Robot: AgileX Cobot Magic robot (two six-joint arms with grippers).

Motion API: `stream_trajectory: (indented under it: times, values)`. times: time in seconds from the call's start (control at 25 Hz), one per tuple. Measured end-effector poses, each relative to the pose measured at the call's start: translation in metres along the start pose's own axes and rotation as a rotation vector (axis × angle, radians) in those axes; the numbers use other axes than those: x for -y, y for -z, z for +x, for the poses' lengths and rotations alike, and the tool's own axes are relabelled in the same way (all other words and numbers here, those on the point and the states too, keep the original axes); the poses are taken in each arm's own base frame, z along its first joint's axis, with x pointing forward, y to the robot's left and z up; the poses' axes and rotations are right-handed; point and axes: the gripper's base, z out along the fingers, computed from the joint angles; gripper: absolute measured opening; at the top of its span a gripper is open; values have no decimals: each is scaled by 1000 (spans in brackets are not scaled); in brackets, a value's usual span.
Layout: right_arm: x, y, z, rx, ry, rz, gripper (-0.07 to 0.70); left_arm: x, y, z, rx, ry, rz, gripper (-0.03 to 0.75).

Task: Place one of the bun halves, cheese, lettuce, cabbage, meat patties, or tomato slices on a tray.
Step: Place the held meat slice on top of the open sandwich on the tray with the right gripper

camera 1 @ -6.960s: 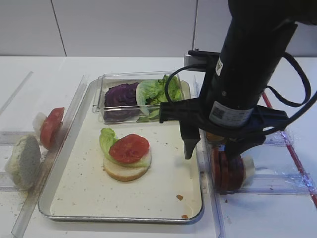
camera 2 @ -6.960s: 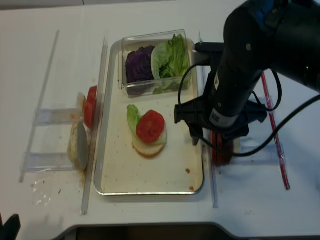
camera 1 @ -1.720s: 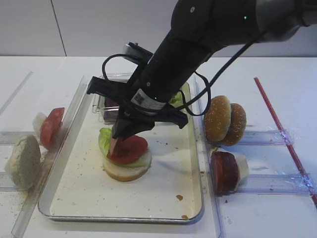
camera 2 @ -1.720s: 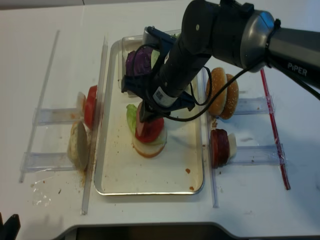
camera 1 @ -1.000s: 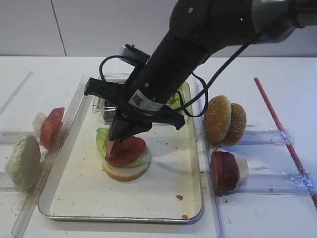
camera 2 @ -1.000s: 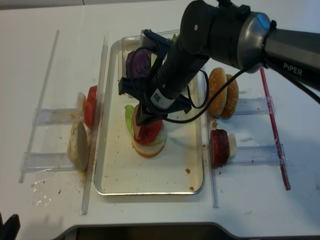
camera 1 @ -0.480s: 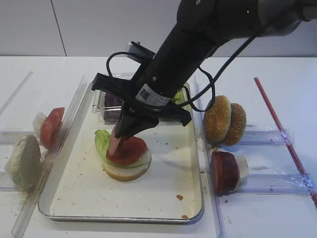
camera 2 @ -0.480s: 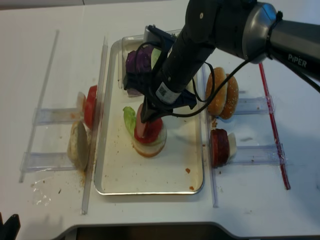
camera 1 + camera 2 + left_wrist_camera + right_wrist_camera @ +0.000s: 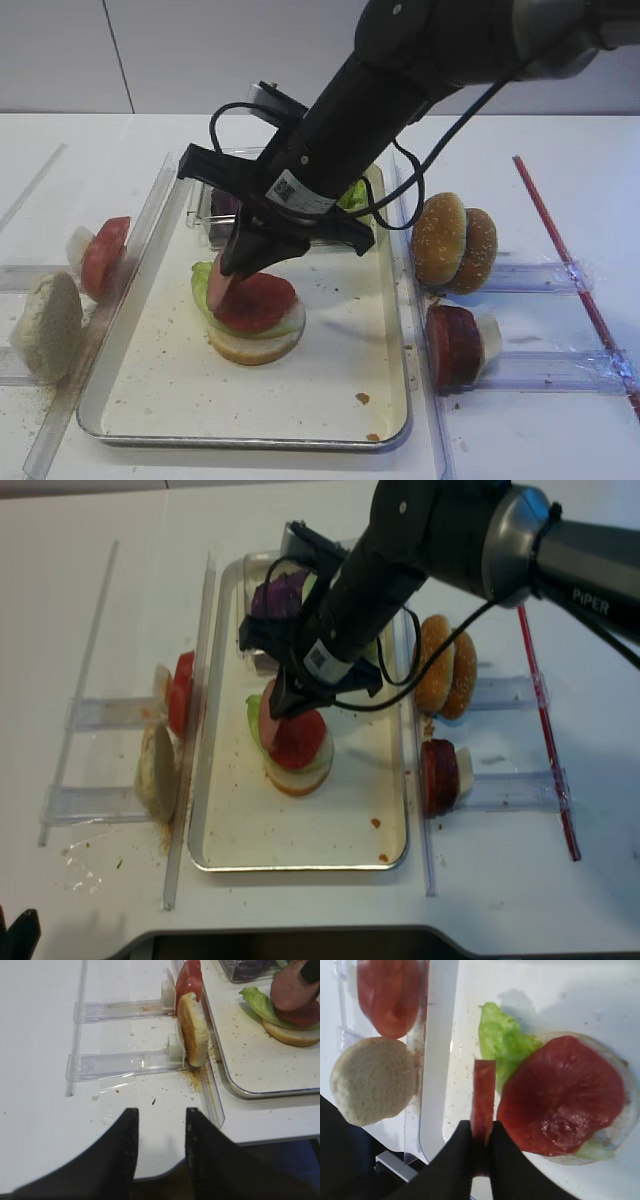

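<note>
The right gripper is clamped on a meat patty, held on edge just left of a tomato slice. That slice lies on lettuce and a bun half on the metal tray. The left gripper hovers with its fingers apart over the white counter. More patties stand right of the tray.

Two high views overlook the tray; wrist views close.
</note>
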Motion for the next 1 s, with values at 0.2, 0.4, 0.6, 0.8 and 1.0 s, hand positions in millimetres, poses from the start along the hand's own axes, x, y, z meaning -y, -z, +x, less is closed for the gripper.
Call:
stream_trajectory:
  times: [0.2, 0.4, 0.6, 0.8, 1.0]
  values:
    - [5, -4, 1, -26, 12, 35, 108, 0, 0, 0, 0, 0, 0, 224]
    - [8, -4, 1, -34, 29, 62, 108, 0, 0, 0, 0, 0, 0, 224]
    - [14, -8, 1, -52, 28, 106, 108, 0, 0, 0, 0, 0, 0, 224]
    - [17, -10, 2, -64, 31, 129, 111, 0, 0, 0, 0, 0, 0, 224]
    - [19, -9, 2, -75, 44, 150, 231, 0, 0, 0, 0, 0, 0, 224]
